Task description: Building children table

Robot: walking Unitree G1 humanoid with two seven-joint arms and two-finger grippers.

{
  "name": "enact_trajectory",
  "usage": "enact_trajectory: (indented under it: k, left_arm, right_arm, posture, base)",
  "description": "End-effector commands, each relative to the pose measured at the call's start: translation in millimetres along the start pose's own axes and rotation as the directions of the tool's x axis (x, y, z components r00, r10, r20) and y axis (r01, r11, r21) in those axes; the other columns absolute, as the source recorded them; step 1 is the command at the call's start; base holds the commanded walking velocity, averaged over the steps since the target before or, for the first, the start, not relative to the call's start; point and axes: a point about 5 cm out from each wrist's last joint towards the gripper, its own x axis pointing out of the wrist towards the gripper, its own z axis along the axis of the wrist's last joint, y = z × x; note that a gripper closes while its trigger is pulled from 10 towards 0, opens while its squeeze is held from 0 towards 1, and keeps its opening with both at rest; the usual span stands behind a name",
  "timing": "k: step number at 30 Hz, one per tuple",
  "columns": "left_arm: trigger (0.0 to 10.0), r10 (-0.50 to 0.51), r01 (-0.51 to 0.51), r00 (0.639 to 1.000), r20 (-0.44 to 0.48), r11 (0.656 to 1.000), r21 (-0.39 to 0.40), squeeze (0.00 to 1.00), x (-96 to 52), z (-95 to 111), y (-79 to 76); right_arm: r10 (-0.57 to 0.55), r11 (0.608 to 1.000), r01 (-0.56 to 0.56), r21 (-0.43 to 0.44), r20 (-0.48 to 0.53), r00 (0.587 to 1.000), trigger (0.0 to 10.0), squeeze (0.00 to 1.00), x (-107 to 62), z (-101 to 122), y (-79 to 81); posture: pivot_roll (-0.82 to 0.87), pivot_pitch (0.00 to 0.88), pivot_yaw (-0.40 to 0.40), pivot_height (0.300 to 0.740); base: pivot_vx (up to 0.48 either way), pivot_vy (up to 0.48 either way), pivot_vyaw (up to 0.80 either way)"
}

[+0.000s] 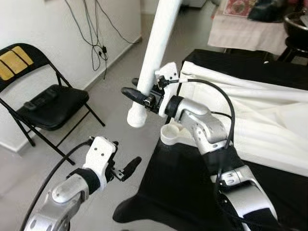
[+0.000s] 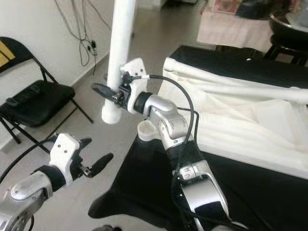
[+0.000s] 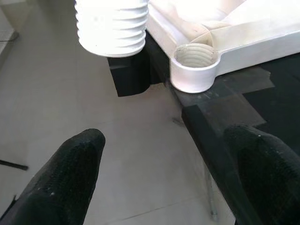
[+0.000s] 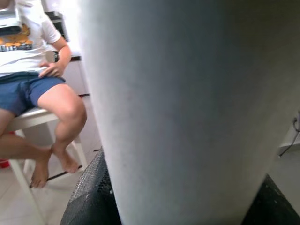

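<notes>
- Pinching the white leg (image 1: pixel 156 53) between its black fingers, the right tool (image 1: pixel 144 96) holds it tilted, threaded end hanging beside the corner socket (image 1: pixel 172 134), not yet over it.
- Left tool (image 1: pixel 126 168) waits below, fingers spread, holding nothing.
- The upturned white table (image 1: pixel 269 120) lies on a black tabletop (image 1: pixel 183 192).
- Risk, I'd say: the tilted leg meets the socket crooked and cross-threads, or slips.
- No readable writing anywhere.

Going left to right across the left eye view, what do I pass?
Black folding chair → left pincer, open and empty → white table leg, gripped by the right pincer → threaded corner socket → upturned white tabletop on the black surface.
</notes>
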Motion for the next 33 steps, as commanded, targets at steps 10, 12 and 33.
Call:
enact_trajectory:
  k: [10,12,33]
  left_arm:
    - [10.0,-0.130,0.128,0.991,0.028,0.989,0.077,0.00,-12.3,3,-31.7]
    - [10.0,-0.166,0.163,0.986,0.026,0.983,0.082,0.00,-17.0,4,-37.6]
    - [10.0,-0.174,0.158,0.982,0.070,0.968,0.196,0.00,-32.5,16,-57.2]
  right_arm:
    - [0.329,0.942,-0.326,-0.076,0.026,0.944,10.0,0.00,-24.2,17,-14.1]
    - [0.386,0.920,-0.383,-0.078,0.025,0.922,10.0,0.00,-30.0,20,-15.9]
    - [0.497,0.860,-0.501,-0.091,-0.066,0.865,10.0,0.00,-27.0,37,-28.8]
  posture:
    - [0.04,0.222,0.013,0.740]
    - [0.04,0.241,0.016,0.740]
    - [0.03,0.353,-0.026,0.740]
  base:
    - [0.000,0.000,0.00]
    - [0.000,0.000,0.00]
    - [0.000,0.000,0.00]
